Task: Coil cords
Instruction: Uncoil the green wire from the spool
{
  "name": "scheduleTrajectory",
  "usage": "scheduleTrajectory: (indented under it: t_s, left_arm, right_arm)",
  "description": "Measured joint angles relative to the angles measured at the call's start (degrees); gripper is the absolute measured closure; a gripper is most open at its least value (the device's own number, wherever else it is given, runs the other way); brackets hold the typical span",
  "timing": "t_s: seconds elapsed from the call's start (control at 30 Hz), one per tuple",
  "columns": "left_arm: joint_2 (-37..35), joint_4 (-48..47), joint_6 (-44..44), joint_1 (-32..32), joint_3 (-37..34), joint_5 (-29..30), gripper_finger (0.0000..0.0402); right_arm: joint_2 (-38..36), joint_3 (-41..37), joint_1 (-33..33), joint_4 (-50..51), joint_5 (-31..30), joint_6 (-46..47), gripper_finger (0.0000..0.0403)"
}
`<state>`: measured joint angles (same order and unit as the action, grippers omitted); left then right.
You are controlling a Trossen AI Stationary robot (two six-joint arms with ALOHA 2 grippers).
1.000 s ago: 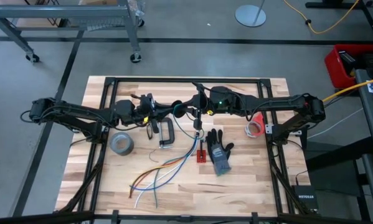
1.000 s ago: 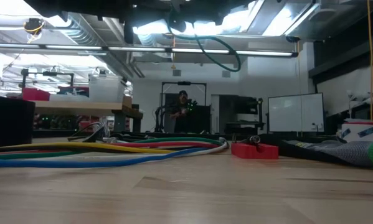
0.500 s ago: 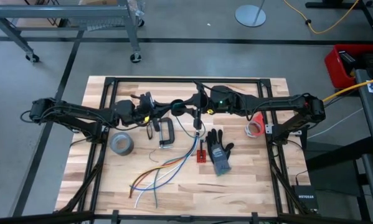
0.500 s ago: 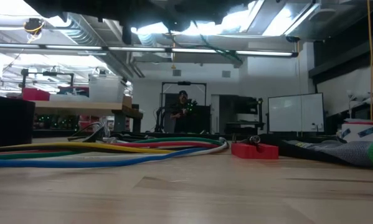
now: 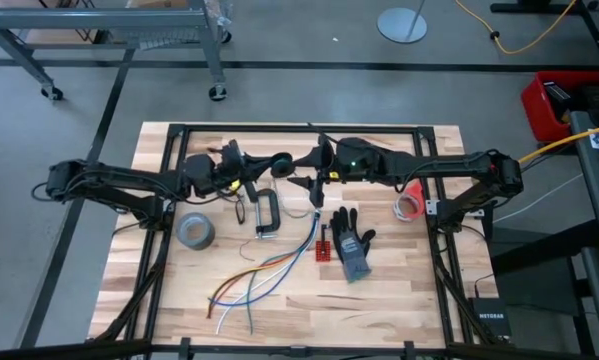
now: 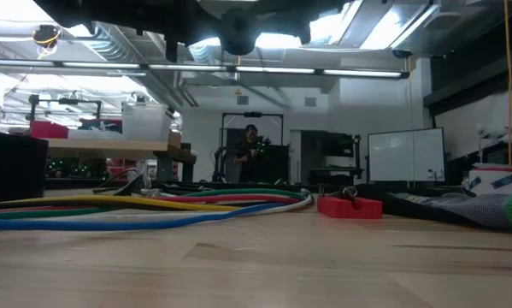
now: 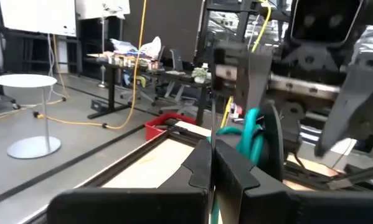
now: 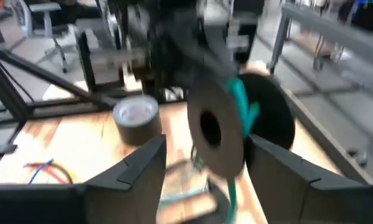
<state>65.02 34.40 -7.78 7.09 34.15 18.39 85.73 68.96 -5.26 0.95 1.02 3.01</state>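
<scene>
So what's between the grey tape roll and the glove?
High view: a black clamp, the loose coloured wires and a small red block, beside the glove.

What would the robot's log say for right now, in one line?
left gripper: shut on spool's rim, above table | right gripper: open, facing it

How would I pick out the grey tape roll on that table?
Seen from above, find the left half of the wooden table, just under the left arm. The grey tape roll lies flat there, left of the black clamp. It is the only grey ring; the other roll, far right, is pinkish red.
</scene>
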Motion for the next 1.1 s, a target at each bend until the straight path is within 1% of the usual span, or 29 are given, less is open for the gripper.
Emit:
scheduleTrajectory:
  t_s: [0.13,0.2,0.4,0.57,0.7,0.9,1.1]
  left_arm:
    - [-1.6,1.18,1.79,1.25,0.02,1.08,0.0401]
    - [-2.11,1.23,1.07,1.75,0.02,1.16,0.0401]
    - [-2.52,0.59,-0.79,1.19,0.02,-0.97,0.0401]
    - [-2.52,0.34,-1.13,-0.13,0.02,-1.68,0.0401]
    - [-2.52,0.2,-1.19,-1.58,0.02,-1.75,0.0401]
    - [-2.52,0.3,-1.19,-3.83,0.02,-1.73,0.0401]
    - [-2.52,0.13,-1.19,-4.91,0.02,-1.74,0.0401]
  right_arm:
    - [0.01,-0.01,0.11,6.29,0.48,3.05,0.0178]
    - [0.02,-0.03,0.13,8.01,0.57,3.4,0.0178]
    - [0.02,-0.05,0.09,8.17,-0.2,2.8,0.0178]
    - [0.02,-0.05,0.04,8.13,-5.92,2.66,0.0178]
    - [0.02,-0.05,0.0,8.12,-8.18,2.51,0.0178]
    - [0.04,-0.1,0.0,8.13,-13.56,2.26,0.0178]
    - [0.04,-0.1,0.0,8.11,-15.55,1.02,0.0178]
